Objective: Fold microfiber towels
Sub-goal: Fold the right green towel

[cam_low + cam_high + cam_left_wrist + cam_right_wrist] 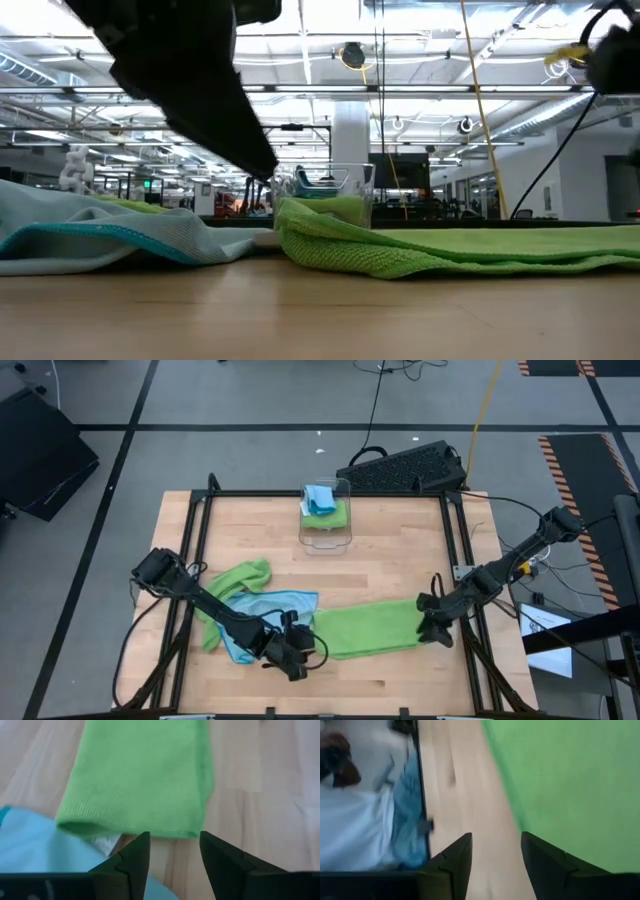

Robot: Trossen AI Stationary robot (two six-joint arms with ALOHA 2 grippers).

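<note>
Both grippers stand parted and empty at the two ends of a half-folded lime green towel.

Left gripper (172, 851) sits just off the towel's left end with its fingers apart and nothing between them; the right gripper (495, 851) sits at the right end beside the towel's edge, likewise parted and empty. Between them the lime green towel (368, 630) lies flat on the wooden table (400, 540) as a long doubled band with a rounded fold edge. Soft, light and floppy, it will likely sag unless pinched at its corners. A light blue towel (262, 608) and a crumpled green towel (240, 575) lie just left, more fill the clear bin (326, 536) at the back.
</note>
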